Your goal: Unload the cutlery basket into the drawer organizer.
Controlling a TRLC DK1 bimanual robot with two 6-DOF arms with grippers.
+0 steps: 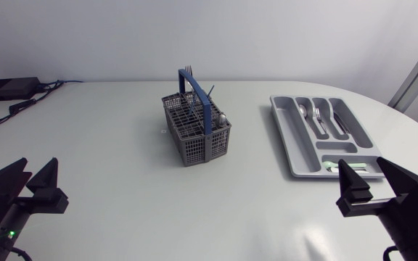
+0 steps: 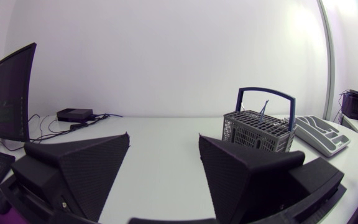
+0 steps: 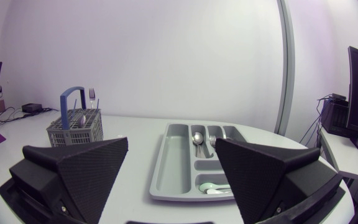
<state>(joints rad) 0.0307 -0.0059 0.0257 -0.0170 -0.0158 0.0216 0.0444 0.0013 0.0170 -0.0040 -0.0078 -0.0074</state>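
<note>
Head view: the cutlery basket [image 1: 194, 129] stands mid-table, and the drawer organizer [image 1: 294, 138] lies apart at its 3 o'clock. The left gripper [image 1: 40, 164] and right gripper [image 1: 361, 164] are both released and empty.

Left wrist view: the basket is ahead at 1 o'clock.

Right wrist view: the organizer is ahead at 12 o'clock, the basket at 10.

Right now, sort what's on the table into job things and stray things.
Job: cutlery basket, fork standing in it; drawer organizer, spoon lying in it.
Stray: black box, cables at the far corner.
</note>
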